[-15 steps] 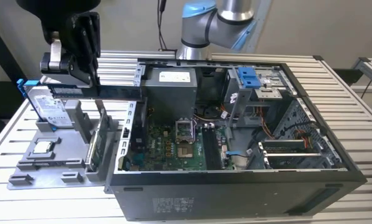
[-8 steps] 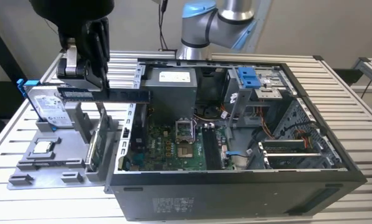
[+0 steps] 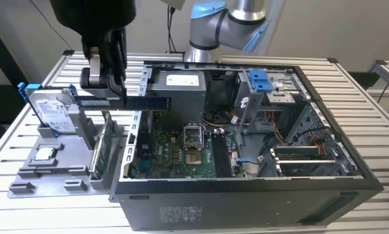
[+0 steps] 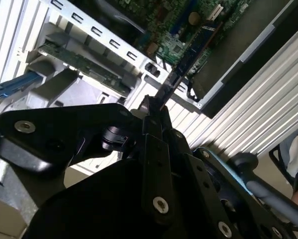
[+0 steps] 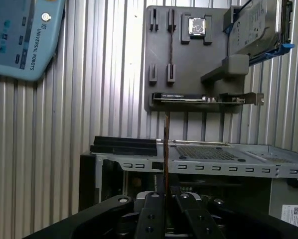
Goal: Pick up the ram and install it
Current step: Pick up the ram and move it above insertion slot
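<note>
The ram [image 3: 142, 102] is a slim dark stick held level in the air, above the gap between the grey holder tray [image 3: 51, 170] and the open computer case [image 3: 246, 187]. My gripper [image 3: 112, 90] is shut on it near its middle. In the second wrist view the ram [image 4: 189, 50] juts out from my gripper [image 4: 156, 107] toward the green motherboard [image 4: 179, 30]. Seen edge-on in the first wrist view, the ram [image 5: 166, 144] is a thin line rising from my gripper [image 5: 165, 191]. The motherboard [image 3: 181, 151] lies on the case floor, with long black slots [image 3: 220, 153] near its middle.
The grey tray carries a silver hard drive [image 3: 54, 114] with blue rails, a green card [image 3: 103, 146] standing on edge and a small square chip [image 3: 44, 153]. A power supply [image 3: 178, 90] and blue drive bay clips [image 3: 259, 80] crowd the case's far side. A teach pendant [image 5: 24, 35] lies on the slatted table.
</note>
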You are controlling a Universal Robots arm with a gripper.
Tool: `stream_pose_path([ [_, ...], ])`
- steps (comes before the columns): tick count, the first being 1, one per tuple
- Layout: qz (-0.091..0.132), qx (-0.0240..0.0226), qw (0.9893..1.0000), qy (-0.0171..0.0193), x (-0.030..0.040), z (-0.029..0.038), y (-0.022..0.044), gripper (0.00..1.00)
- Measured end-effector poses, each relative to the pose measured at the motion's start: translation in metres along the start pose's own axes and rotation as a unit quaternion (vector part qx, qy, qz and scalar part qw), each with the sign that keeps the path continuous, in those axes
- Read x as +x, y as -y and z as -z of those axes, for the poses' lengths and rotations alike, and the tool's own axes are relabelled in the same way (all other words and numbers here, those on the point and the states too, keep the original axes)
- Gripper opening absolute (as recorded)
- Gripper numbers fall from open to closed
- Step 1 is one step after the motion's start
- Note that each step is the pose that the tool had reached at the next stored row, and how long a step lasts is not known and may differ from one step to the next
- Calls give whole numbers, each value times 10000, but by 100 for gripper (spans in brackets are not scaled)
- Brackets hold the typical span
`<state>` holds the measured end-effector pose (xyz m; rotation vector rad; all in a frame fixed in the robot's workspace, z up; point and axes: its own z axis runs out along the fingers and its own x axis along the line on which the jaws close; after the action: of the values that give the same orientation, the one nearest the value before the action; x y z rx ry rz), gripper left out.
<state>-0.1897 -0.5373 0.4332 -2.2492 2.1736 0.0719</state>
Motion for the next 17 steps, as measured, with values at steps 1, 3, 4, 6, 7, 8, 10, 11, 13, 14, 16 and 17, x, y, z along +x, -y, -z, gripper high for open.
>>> stream_pose_path([
  [1,7,3,10000,-1,1,-7,21,14],
  [3,20,6,10000,-3,3,-21,71,14],
  [4,26,7,10000,-4,5,-28,101,14],
  [6,36,9,10000,-5,7,-41,155,14],
  [7,42,10,10000,-6,8,-48,183,14],
  [8,48,11,10000,-6,10,-55,210,14],
  [10,58,13,10000,-9,12,-68,264,14],
  [11,63,14,10000,-9,13,-74,292,14],
  [13,71,17,10000,-10,16,-86,350,14],
  [14,74,18,10000,-11,17,-91,381,14],
  [16,80,21,10000,-11,19,-101,443,14],
  [17,83,23,10000,-11,21,-106,475,14],
])
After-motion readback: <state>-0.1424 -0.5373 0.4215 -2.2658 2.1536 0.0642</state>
